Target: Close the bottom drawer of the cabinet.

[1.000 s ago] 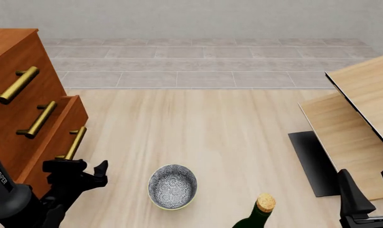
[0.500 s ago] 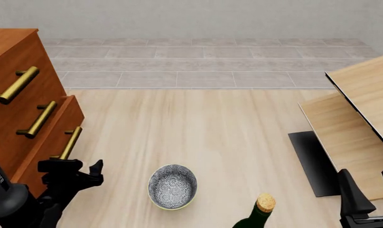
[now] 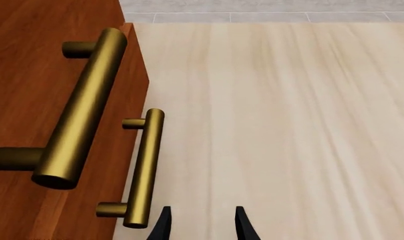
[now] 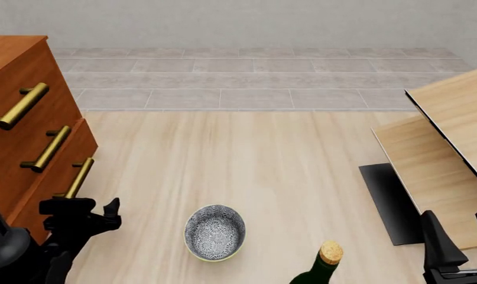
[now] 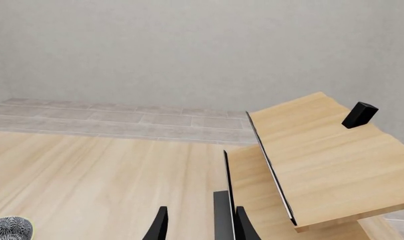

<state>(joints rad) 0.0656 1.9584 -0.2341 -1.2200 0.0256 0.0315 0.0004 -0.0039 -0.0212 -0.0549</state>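
Note:
The reddish-brown cabinet (image 4: 13,65) stands at the far left of the front view, with three brass bar handles. The bottom drawer (image 4: 55,188) carries the lowest handle (image 4: 78,176) and sits close to flush with the fronts above it. My left gripper (image 4: 83,208) is open and empty, just in front of the near end of that handle. In the left wrist view my left gripper (image 3: 202,225) sits beside the bottom drawer's handle (image 3: 145,167). One fingertip (image 3: 163,222) is almost at the handle's end. My right gripper (image 4: 459,229) (image 5: 200,225) is open and empty at the bottom right.
A patterned bowl (image 4: 214,232) sits on the table at front centre. A green bottle with a cork (image 4: 325,263) stands beside it. Pale wooden boards (image 4: 447,148) (image 5: 315,150) and a dark mat (image 4: 389,201) lie at the right. A small black block (image 5: 359,115) sits on the upper board.
The bottom drawer has slid leftward into the cabinet. My left gripper has moved left with it, staying at its handle. The right arm has not moved.

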